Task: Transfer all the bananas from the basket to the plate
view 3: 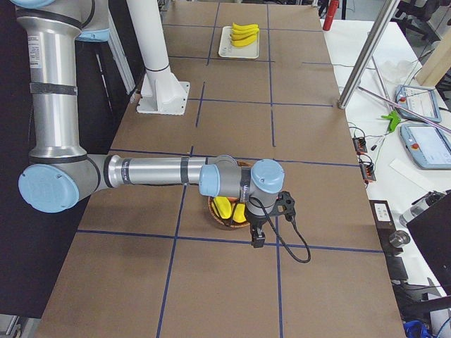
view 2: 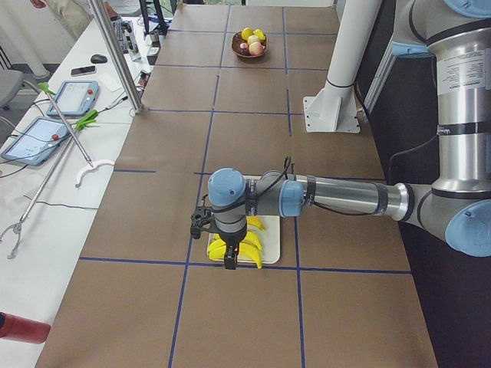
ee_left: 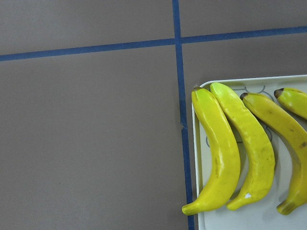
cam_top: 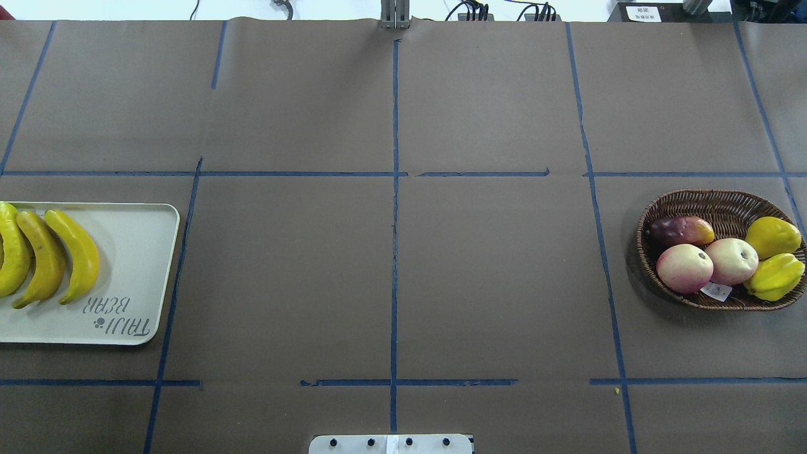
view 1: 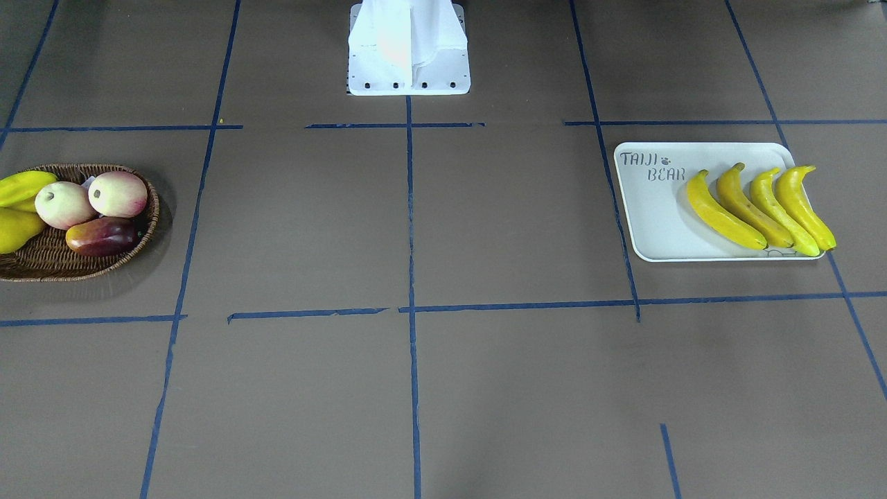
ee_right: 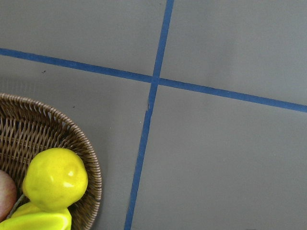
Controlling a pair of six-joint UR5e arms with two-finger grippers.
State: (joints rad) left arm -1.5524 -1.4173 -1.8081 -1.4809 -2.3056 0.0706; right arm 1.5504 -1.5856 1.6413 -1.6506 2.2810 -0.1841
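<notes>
Several yellow bananas (view 1: 759, 208) lie side by side on the white plate (view 1: 651, 222), filling its half away from the lettering; they also show in the overhead view (cam_top: 44, 255) and the left wrist view (ee_left: 220, 153). The wicker basket (view 1: 41, 263) holds two pink-cream round fruits, a dark red fruit and plump yellow fruits (ee_right: 55, 179); no banana shows in it. My left gripper (view 2: 229, 259) hangs over the plate's outer end. My right gripper (view 3: 257, 239) hangs beside the basket (view 3: 222, 224). Whether either gripper is open or shut, I cannot tell.
The white robot base (view 1: 409, 62) stands at the table's middle edge. Blue tape lines cross the brown table cover. Beside the table, a bench carries tablets (view 2: 73, 96), cables and a metal pole (view 2: 115, 54).
</notes>
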